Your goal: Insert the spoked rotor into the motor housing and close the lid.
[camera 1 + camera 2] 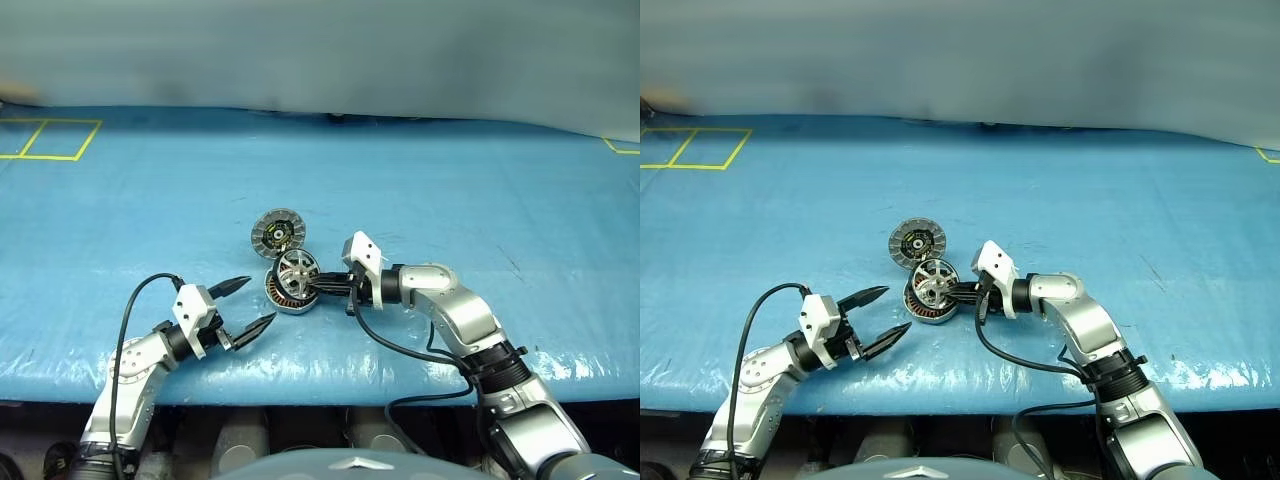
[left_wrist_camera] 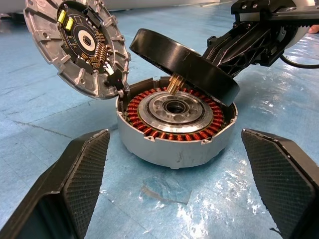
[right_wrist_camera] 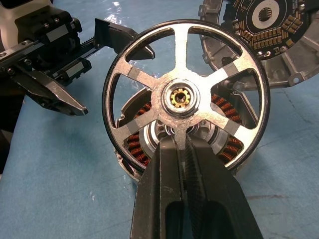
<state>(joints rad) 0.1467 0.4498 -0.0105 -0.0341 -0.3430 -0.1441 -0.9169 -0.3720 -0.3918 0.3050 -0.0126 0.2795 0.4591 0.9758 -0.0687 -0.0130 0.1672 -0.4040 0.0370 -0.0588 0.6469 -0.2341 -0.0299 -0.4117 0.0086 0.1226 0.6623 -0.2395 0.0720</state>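
The spoked rotor, dark-rimmed with silver spokes, hangs tilted over the motor housing. Its brass shaft points down at the silver centre inside the copper windings. My right gripper is shut on one lower spoke and reaches in from the right. The lid stands swung open behind the housing, its inner face with dark centre showing. My left gripper is open, level, just left of the housing and apart from it. Its two fingers flank the housing in the left wrist view.
Everything lies on a table under a blue sheet. Yellow tape squares mark the far left corner. The table's front edge runs close below both grippers. Black cables trail from each wrist.
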